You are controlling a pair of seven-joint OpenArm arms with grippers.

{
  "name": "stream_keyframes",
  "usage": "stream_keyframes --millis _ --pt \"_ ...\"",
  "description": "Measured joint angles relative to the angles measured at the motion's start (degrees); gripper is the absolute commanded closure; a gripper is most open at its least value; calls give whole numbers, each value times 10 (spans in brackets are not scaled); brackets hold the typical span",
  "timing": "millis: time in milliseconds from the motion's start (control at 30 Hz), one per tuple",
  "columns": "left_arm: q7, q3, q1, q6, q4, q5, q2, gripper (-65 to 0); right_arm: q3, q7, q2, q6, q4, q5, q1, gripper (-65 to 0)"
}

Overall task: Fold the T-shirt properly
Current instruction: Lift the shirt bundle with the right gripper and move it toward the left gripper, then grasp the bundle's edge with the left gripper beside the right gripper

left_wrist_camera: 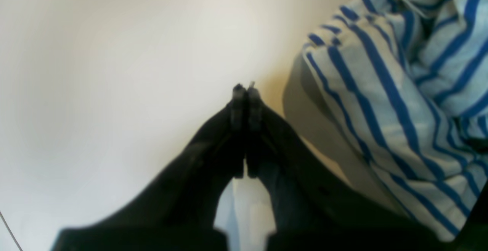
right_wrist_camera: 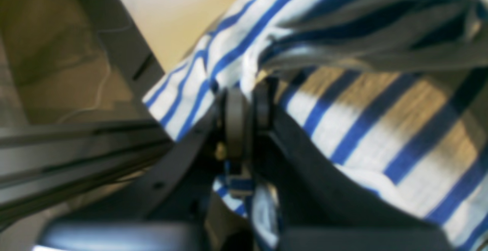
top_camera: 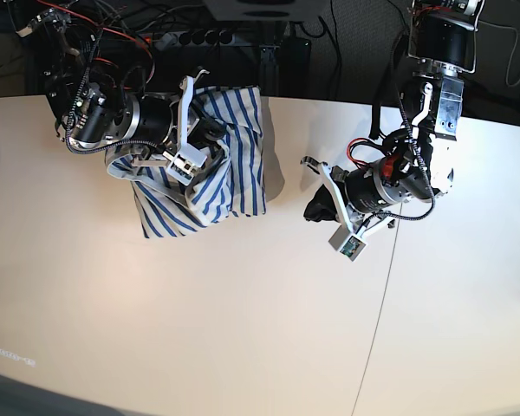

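The T-shirt (top_camera: pixel 234 178), cream-white with blue stripes, hangs bunched up over the far part of the white table (top_camera: pixel 199 312). My right gripper (top_camera: pixel 211 132) is shut on a fold of it. In the right wrist view the right gripper (right_wrist_camera: pixel 248 90) pinches striped cloth of the T-shirt (right_wrist_camera: pixel 381 121), which drapes over and past the fingers. My left gripper (top_camera: pixel 316 208) hovers over bare table to the right of the shirt, shut and empty. The left wrist view has the left gripper (left_wrist_camera: pixel 244 89) with its tips pressed together, and the T-shirt (left_wrist_camera: pixel 400 102) lies apart from it at the right.
Cables and a power strip (top_camera: pixel 191 36) run along the dark back edge behind the table. A thin seam (top_camera: pixel 377 321) crosses the tabletop on the right. A metal frame rail (right_wrist_camera: pixel 76 148) lies close beside the right gripper.
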Motion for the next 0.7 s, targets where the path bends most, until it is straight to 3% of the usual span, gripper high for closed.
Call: stream_keyframes --millis 100,200,433,700 --pt "8 -2 0 0 0 -6 -16 0 -6 1 0 0 0 31 0 -214" --pt "7 -4 9 0 0 -5 -25 0 -31 2 0 0 0 31 0 -290" --pt "7 -3 23 -14 0 -10 -24 0 -90 0 -10 0 15 28 0 -291" --pt "7 -3 27 -15 0 -9 -24 0 -92 -1 -28 0 84 -8 1 -291"
